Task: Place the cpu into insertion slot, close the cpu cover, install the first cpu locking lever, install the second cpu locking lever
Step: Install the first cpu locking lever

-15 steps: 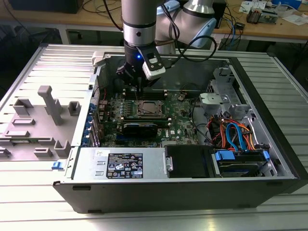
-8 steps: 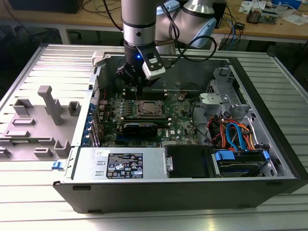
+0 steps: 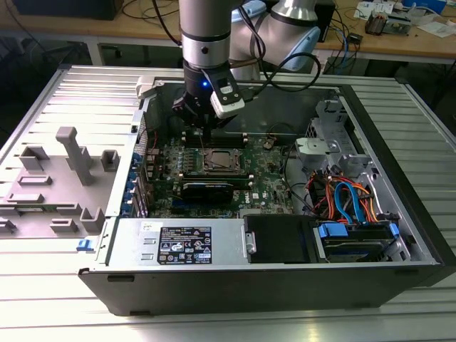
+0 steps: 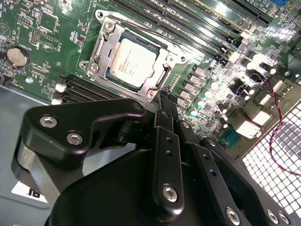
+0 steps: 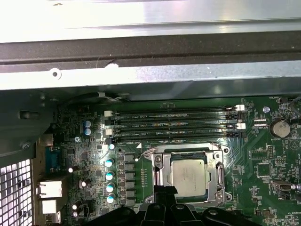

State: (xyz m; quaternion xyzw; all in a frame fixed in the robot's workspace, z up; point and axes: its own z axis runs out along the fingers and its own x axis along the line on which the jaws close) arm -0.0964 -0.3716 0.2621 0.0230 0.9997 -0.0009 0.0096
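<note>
A ribbed metal counter point(image 3: 43, 92) is seen carrying an open black computer case point(image 3: 427, 239) that lies on its side. A grey plastic fixture point(image 3: 64, 178) rests beside the case on the exterior view's left. Wooden desks point(image 3: 427, 44) strewn with cables are seen behind. A green motherboard point(image 3: 267, 184) is laid flat in the case.

The cpu point(image 4: 133, 61) is seated in the insertion slot point(image 4: 89, 67) with its silvery top facing up. Being square, it has no long axis; its edges are aligned with the memory slots point(image 5: 174, 125), which run across from the exterior view's left to right. The cpu cover point(image 4: 101, 44) is laid down as a frame around the chip's edges. Whether the locking levers are latched cannot be told.

The hand point(image 3: 205, 135) is held low over the board, just beside the socket. In both wrist views its fingers point(image 4: 163, 113) are pressed together with nothing gripped between them.

Print is carried on the chip's top, and black and white labels point(image 3: 184, 246) are fixed to the silver box at the case's near side.
</note>
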